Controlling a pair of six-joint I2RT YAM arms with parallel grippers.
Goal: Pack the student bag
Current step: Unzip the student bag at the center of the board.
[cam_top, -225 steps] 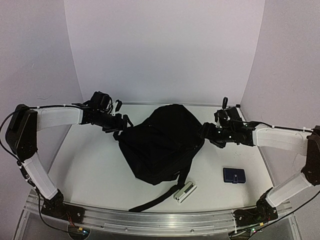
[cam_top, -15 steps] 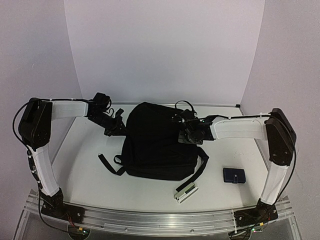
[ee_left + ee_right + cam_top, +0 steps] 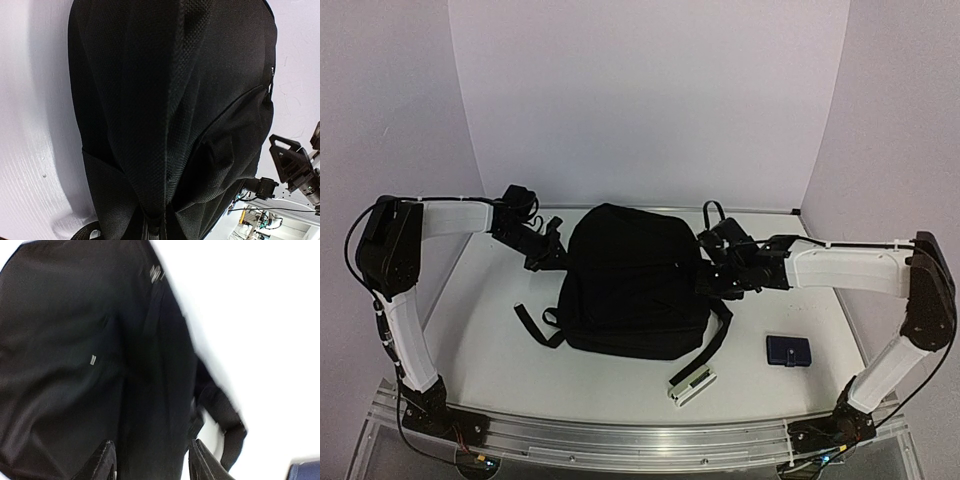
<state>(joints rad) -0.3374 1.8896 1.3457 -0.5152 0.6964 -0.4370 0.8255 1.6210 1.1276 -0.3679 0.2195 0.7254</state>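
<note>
The student bag (image 3: 630, 290) is a large black backpack lying flat in the middle of the table, and it fills the left wrist view (image 3: 170, 110). My left gripper (image 3: 558, 256) is at the bag's upper left edge, shut on a pinched fold of its fabric (image 3: 156, 220); the fingertips show at the bottom of that view. At the bag's right side my right gripper (image 3: 706, 281) stands open. Its two dark fingertips (image 3: 106, 461) are spread apart just short of the bag's side panel (image 3: 150, 390), in a blurred picture.
A small dark-blue pouch (image 3: 788, 350) lies to the right of the bag, its corner also showing in the right wrist view (image 3: 306, 470). A pale oblong case (image 3: 691, 383) lies near the front edge. Black straps trail out at the left (image 3: 533, 325) and the right (image 3: 716, 343).
My right gripper has opened, let go of the bag's top and drawn back to the right. The bag has settled slightly flatter. The left gripper keeps its hold.
</note>
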